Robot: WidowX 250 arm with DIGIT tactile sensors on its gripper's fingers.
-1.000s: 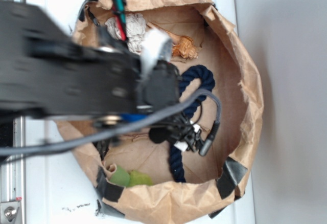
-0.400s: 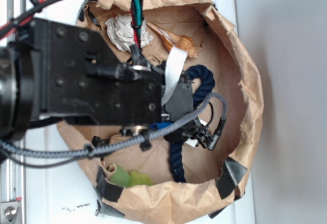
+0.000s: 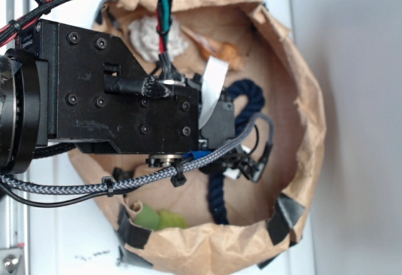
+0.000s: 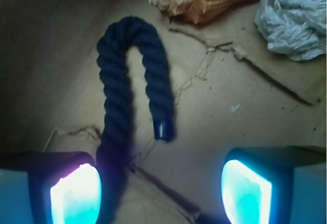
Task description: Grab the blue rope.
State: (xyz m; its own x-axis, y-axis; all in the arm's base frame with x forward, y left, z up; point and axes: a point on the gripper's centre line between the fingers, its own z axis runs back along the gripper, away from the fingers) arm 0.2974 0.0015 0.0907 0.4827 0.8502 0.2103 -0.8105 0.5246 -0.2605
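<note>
The blue rope is a thick navy twisted rope bent into a hook shape on the brown paper floor. Its capped end lies between my jaws' line, and its long leg runs down beside my left fingertip. In the exterior view the rope curves out from under my arm and its lower end shows near the bag's front. My gripper is open wide above the floor, holding nothing. In the exterior view the arm hides the gripper itself.
A brown paper bag wall rings the area. An orange seashell and crumpled white paper lie beyond the rope. A green object sits at the bag's front. A grey braided cable crosses below my arm.
My arm has swung and settled over the bag, covering more of the rope. The rope has not moved.
</note>
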